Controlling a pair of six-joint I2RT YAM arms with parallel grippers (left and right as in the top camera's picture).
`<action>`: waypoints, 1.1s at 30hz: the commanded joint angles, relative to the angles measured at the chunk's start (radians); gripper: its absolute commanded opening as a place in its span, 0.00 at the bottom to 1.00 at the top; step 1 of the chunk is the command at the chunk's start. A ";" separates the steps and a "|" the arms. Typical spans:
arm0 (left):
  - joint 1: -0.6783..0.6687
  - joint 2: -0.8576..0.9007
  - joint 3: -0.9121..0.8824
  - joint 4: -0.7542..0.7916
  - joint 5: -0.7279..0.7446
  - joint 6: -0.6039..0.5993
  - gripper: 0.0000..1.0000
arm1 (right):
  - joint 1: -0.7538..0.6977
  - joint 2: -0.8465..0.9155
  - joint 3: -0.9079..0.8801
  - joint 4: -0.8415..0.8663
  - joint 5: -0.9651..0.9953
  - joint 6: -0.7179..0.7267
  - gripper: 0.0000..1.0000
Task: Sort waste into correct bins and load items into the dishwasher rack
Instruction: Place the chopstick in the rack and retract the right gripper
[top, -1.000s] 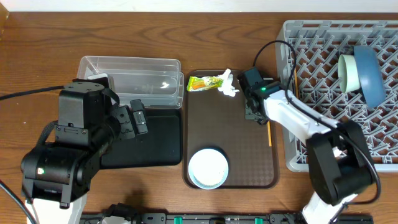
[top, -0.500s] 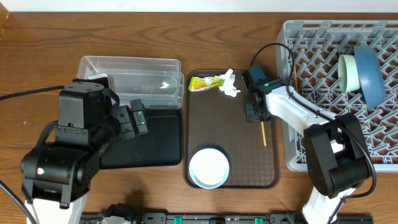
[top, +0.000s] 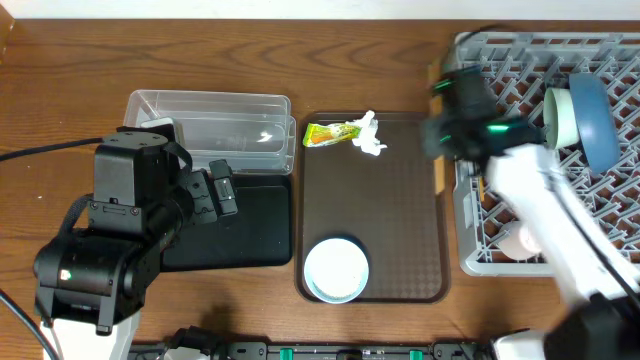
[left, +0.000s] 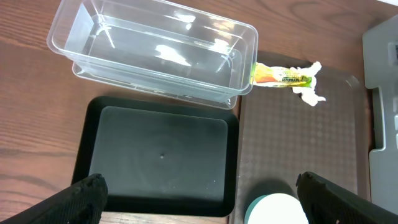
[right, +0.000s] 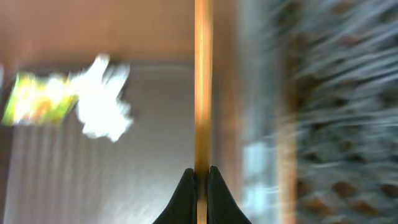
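Right tool (right: 200, 177) pinched shut on chopstick (right: 201, 81), at rack (top: 610, 60) edge beside brown tray (top: 400, 220) | left tool (left: 208, 199) open above black tray (left: 161, 155) | step: I'm racking the chopstick | next, I reckon: lower between pegs, release | wrapper (top: 330, 133), tissue (top: 368, 138) unsorted

Desk (top: 60, 100) was brown wood grain. Tub (top: 210, 120) clear; tray (left: 161, 155) matte black. Serving tray (top: 400, 220) dark brown with a fine dotted texture. Wrapper (top: 330, 133) yellow-green with orange print. Tissue (top: 368, 140) white. Near bowl (top: 335, 270) white. Rack (top: 520, 80) grey lattice. Far-right bowls: blue bowl (top: 597, 120), pale-green bowl (top: 558, 115). Chopstick (right: 201, 81) orange-tan wood. Right end effector (right: 201, 180) black.
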 joint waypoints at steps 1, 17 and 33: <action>0.005 -0.002 0.010 -0.003 -0.012 0.002 1.00 | -0.126 0.001 -0.004 0.011 0.007 -0.098 0.01; 0.005 -0.002 0.010 -0.003 -0.012 0.002 1.00 | -0.219 0.134 -0.002 0.027 -0.192 -0.189 0.44; 0.005 -0.002 0.010 -0.003 -0.012 0.002 1.00 | -0.108 -0.282 -0.001 -0.130 -0.253 -0.167 0.51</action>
